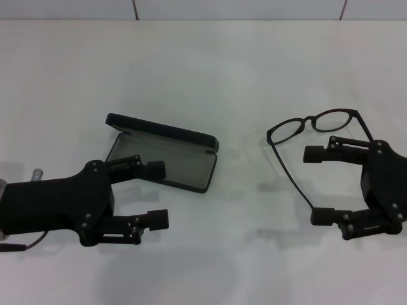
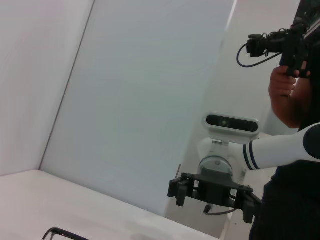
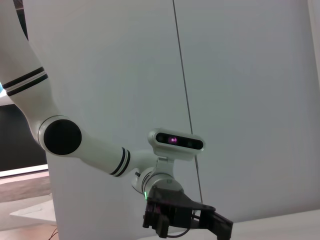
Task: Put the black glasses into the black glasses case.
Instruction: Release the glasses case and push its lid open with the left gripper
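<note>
right gripper (image 1: 318, 184), jaws apart, hovers well above the black glasses (image 1: 315, 127) at frame right; left gripper (image 1: 156, 194) jaws apart by the black glasses case (image 1: 168, 159).

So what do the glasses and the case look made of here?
The black glasses: thin matte black frame, probably plastic, with clear lenses showing the table through. The black glasses case: rigid-looking black shell, likely hard plastic or leatherette, with a smooth grey lining, possibly felt.

Left tool (image 3: 187, 220) before pale wall (image 3: 250, 100)
</note>
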